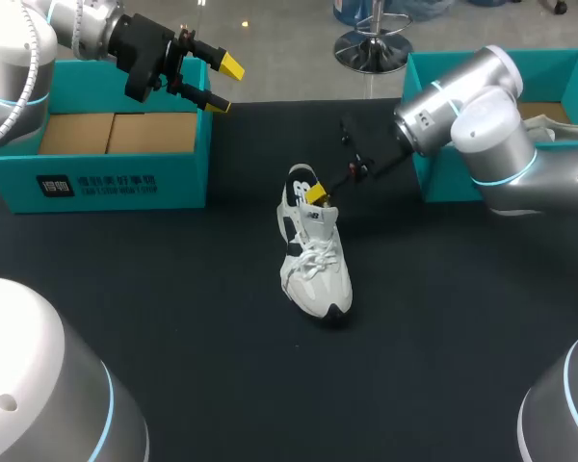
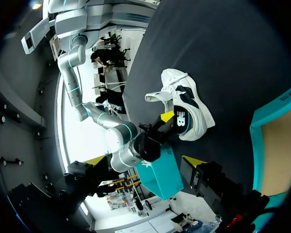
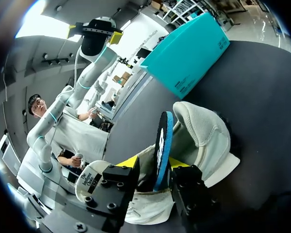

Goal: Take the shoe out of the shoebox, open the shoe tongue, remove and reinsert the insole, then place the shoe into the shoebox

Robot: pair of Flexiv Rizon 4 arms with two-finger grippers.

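Note:
A white shoe (image 1: 313,260) with black side marks stands upright mid-table, toe toward me. My right gripper (image 1: 318,195) sits at its heel opening. In the right wrist view the dark, blue-edged insole (image 3: 161,141) stands on edge in the shoe (image 3: 199,131), between the fingers of the right gripper (image 3: 153,162). A gap shows beside the insole, so the gripper is open. My left gripper (image 1: 222,85) hangs open and empty above the corner of the left teal shoebox (image 1: 96,178). From the left wrist view the shoe (image 2: 189,104) lies well ahead of that gripper.
A second teal box (image 1: 419,87) stands at the back right, partly behind my right arm. The left shoebox holds brown cardboard inserts (image 1: 116,133). Dark table surface lies around the shoe.

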